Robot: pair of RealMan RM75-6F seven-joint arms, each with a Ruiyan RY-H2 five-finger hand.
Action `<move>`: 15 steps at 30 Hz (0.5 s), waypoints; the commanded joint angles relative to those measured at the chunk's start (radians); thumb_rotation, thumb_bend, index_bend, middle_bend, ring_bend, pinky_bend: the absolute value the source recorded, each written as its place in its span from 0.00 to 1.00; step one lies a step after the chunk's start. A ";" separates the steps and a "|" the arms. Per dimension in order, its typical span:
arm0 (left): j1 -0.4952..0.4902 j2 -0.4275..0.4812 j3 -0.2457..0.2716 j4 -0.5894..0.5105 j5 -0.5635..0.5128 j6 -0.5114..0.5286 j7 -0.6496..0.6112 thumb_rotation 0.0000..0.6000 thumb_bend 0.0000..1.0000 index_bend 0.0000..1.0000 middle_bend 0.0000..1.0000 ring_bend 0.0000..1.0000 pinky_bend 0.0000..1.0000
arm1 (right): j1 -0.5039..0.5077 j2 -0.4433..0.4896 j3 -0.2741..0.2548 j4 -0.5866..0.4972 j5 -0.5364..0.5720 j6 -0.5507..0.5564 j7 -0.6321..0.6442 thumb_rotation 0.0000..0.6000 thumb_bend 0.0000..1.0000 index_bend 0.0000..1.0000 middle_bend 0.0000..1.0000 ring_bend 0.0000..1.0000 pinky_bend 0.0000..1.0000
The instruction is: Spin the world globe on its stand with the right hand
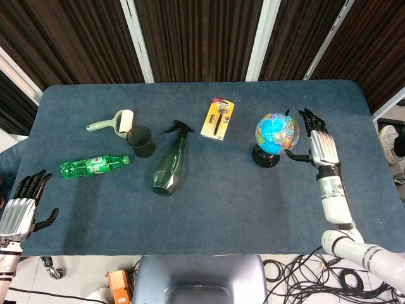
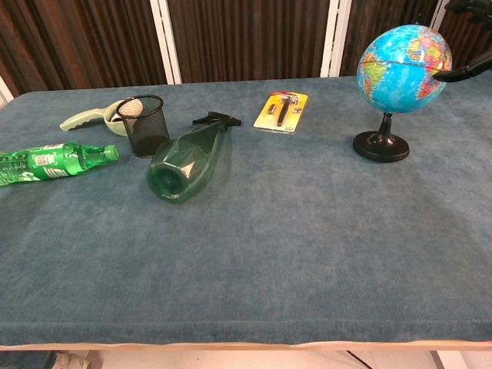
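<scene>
The blue world globe (image 1: 277,133) (image 2: 405,60) stands upright on its black round stand (image 1: 266,158) (image 2: 381,146) at the right of the table. My right hand (image 1: 318,144) sits just right of the globe with its fingers spread, and its thumb tip reaches close to the globe's side. In the chest view only dark fingertips (image 2: 463,73) show at the right edge, level with the globe's middle. My left hand (image 1: 22,206) hangs off the table's near left corner, fingers apart and holding nothing.
A dark green spray bottle (image 1: 171,163) lies in the middle. A black mesh cup (image 1: 140,141), a lint roller (image 1: 114,122) and a green plastic bottle (image 1: 93,166) sit at the left. A yellow carded tool pack (image 1: 218,118) lies behind the centre.
</scene>
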 commanded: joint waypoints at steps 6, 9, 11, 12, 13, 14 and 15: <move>-0.005 -0.004 -0.001 0.002 -0.006 -0.010 0.006 1.00 0.35 0.00 0.00 0.00 0.00 | 0.006 -0.013 0.000 0.093 0.021 -0.045 0.020 1.00 0.13 0.00 0.00 0.00 0.00; -0.006 -0.005 -0.002 0.004 -0.010 -0.014 0.008 1.00 0.35 0.00 0.00 0.00 0.00 | 0.011 -0.023 0.003 0.134 0.031 -0.061 0.027 1.00 0.13 0.00 0.00 0.00 0.00; -0.006 -0.005 -0.003 0.006 -0.012 -0.016 0.008 1.00 0.35 0.00 0.00 0.00 0.00 | 0.015 -0.029 0.005 0.159 0.036 -0.074 0.033 1.00 0.13 0.00 0.00 0.00 0.00; -0.006 -0.006 -0.003 0.006 -0.014 -0.017 0.009 1.00 0.35 0.00 0.00 0.00 0.00 | 0.016 -0.032 0.005 0.171 0.037 -0.079 0.036 1.00 0.13 0.00 0.00 0.00 0.00; -0.006 -0.006 -0.004 0.007 -0.015 -0.018 0.009 1.00 0.35 0.00 0.00 0.00 0.00 | 0.018 -0.034 0.006 0.179 0.038 -0.083 0.037 1.00 0.13 0.00 0.00 0.00 0.00; -0.007 -0.007 -0.004 0.008 -0.016 -0.019 0.009 1.00 0.35 0.00 0.00 0.00 0.00 | 0.020 -0.036 0.006 0.190 0.038 -0.089 0.039 1.00 0.13 0.00 0.00 0.00 0.00; -0.007 -0.007 -0.004 0.009 -0.017 -0.021 0.009 1.00 0.35 0.00 0.00 0.00 0.00 | 0.021 -0.038 0.006 0.200 0.039 -0.093 0.041 1.00 0.13 0.00 0.00 0.00 0.00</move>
